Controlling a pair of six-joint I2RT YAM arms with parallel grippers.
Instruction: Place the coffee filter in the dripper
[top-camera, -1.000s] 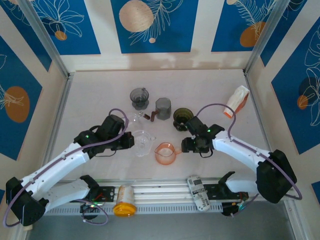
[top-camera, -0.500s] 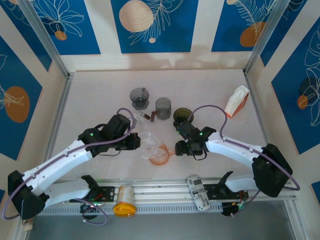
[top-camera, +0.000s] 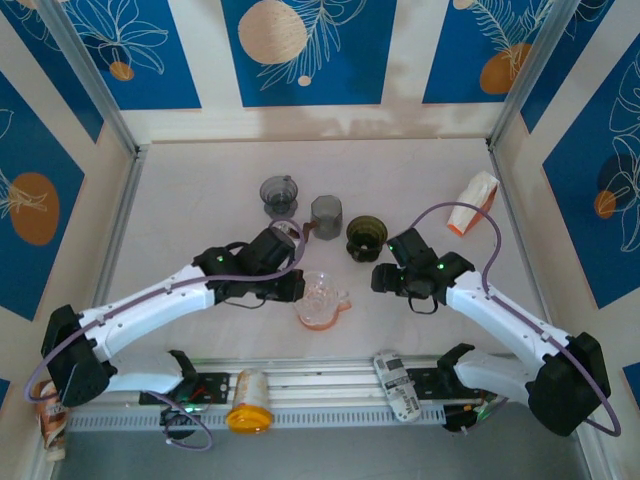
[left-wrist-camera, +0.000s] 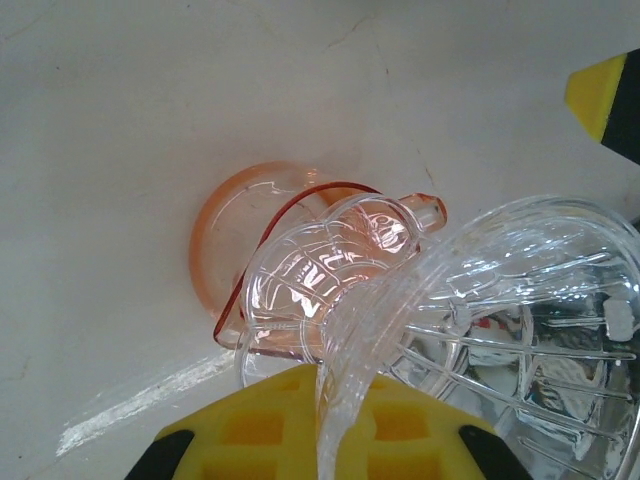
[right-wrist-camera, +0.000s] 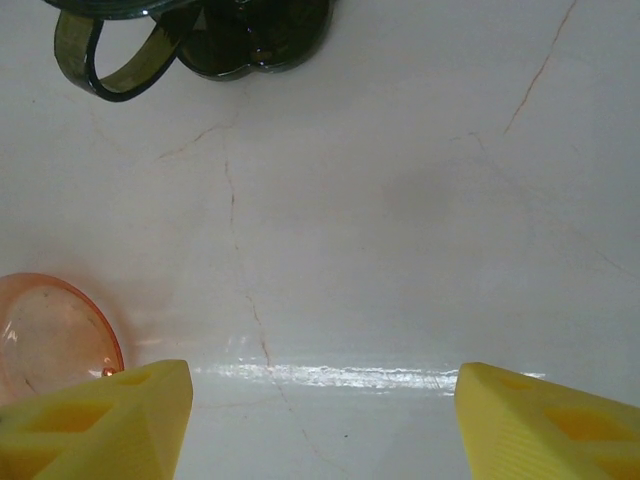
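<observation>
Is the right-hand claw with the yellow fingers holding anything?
No, the right gripper is open, with bare white table showing between its yellow fingers.

Centre table (top-camera: 190, 200): the dripper (top-camera: 316, 288) hangs over the cup (top-camera: 327, 313), left gripper (top-camera: 297, 288) at its left edge, right gripper (top-camera: 383, 280) off to the right (touching neither); three vessels (top-camera: 326, 213) stand in a row behind, a carton (top-camera: 472, 203) far right-rear
</observation>
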